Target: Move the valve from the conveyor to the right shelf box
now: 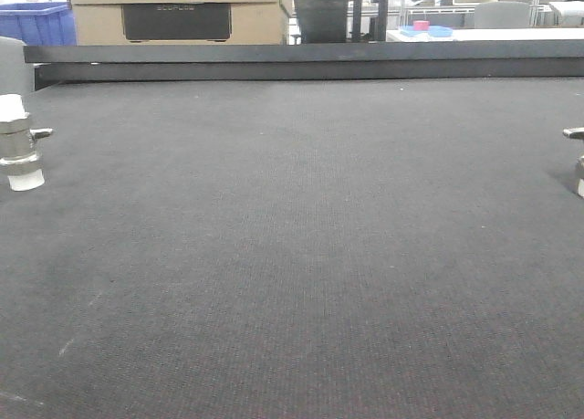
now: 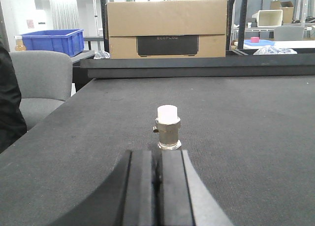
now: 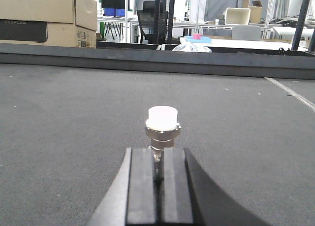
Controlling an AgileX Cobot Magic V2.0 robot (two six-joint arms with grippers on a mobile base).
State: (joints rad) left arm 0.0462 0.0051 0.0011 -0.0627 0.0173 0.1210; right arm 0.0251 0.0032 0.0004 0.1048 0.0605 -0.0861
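Only thing I can actually read is the brand on the big cardboard box (image 2: 167, 19) in the background. The black panel (image 2: 167, 45) on its front says "ECOFLOW" in faint grey letters, and the right wrist view shows it too. The white sticker (image 3: 84, 35) on the box's side and the little wall sign (image 2: 30, 23) are too small to make out.

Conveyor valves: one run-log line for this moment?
phase: pre-grasp | left tool: shut, valve upright ahead on conveyor | right tool: shut, second valve upright close ahead
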